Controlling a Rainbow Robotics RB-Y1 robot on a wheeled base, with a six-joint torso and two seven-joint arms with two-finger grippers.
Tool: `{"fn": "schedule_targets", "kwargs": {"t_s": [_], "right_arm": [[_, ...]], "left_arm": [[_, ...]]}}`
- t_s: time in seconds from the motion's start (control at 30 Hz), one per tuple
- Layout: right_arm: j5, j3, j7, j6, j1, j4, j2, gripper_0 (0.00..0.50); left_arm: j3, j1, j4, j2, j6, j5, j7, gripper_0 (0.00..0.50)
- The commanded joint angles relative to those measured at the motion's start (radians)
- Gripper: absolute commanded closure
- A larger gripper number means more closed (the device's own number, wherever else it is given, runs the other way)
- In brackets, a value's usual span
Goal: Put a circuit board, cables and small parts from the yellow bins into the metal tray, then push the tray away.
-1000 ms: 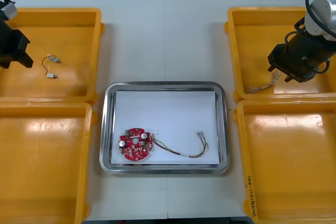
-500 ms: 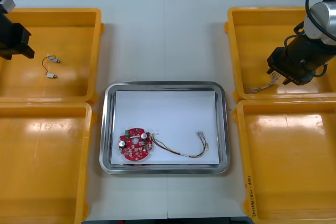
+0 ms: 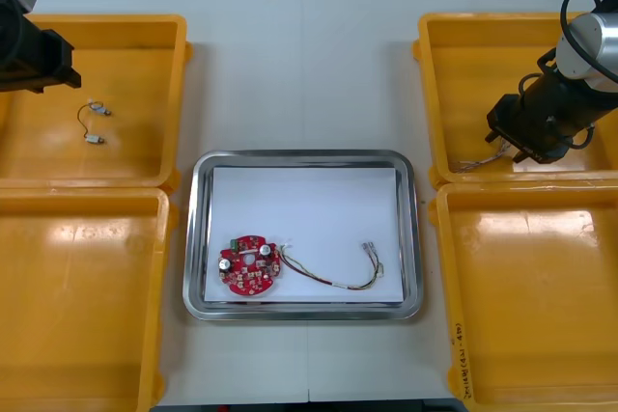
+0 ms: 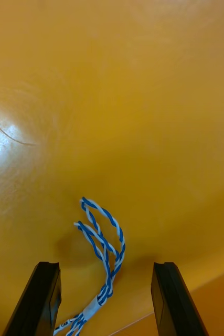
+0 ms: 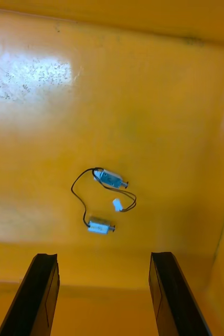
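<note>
Currently the right hand (image 3: 506,145) sits low in the far right yellow bin (image 3: 463,45), near that bin's front wall. Its fingers (image 4: 46,294) are wide apart, gripping nothing. A twisted blue and white cable (image 4: 104,236) lies on the bin floor and runs between the two fingers, with its looped end just past the tips. I cannot tell whether the fingers touch the floor.

The left hand (image 3: 58,65) is over the far left yellow bin (image 3: 135,65), at its outer far corner, fingers also wide and empty. Two small metal parts (image 5: 109,178) joined by a thin black wire lie on that bin's floor, out past the fingertips and apart from them.

The metal tray (image 3: 304,154) sits mid table (image 3: 299,65) between the bins, white inside. It holds a round red circuit board (image 3: 249,264) at the near left, with a red and yellow cable (image 3: 338,277) running from it to the right.
</note>
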Motion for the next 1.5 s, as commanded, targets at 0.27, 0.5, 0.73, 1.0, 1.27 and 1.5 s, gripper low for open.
{"fn": "schedule_targets", "kwargs": {"t_s": [0.27,0.5,0.73,1.0,1.27,1.5], "right_arm": [[-0.012,-0.021,-0.017,-0.014,-0.042,0.017,0.004,0.000],[-0.012,0.010,-0.022,-0.035,-0.042,0.023,0.004,0.001],[-0.027,0.014,-0.013,-0.055,-0.042,0.050,0.005,0.256],[-0.032,0.024,-0.010,-0.061,-0.042,0.053,0.005,0.500],[-0.021,0.016,0.001,-0.063,-0.049,0.052,0.004,0.500],[0.002,-0.018,0.024,-0.063,-0.074,0.050,-0.002,0.500]], "left_arm": [[-0.007,-0.071,0.092,-0.083,-0.125,-0.058,-0.053,0.000],[-0.059,-0.074,0.157,-0.091,-0.200,-0.081,-0.074,0.000],[-0.092,-0.077,0.209,-0.100,-0.286,-0.081,-0.083,0.000],[-0.094,-0.075,0.250,-0.131,-0.314,-0.095,-0.093,0.000],[-0.094,-0.075,0.293,-0.159,-0.338,-0.115,-0.097,0.000],[-0.094,-0.075,0.327,-0.172,-0.369,-0.132,-0.106,0.000]]}}
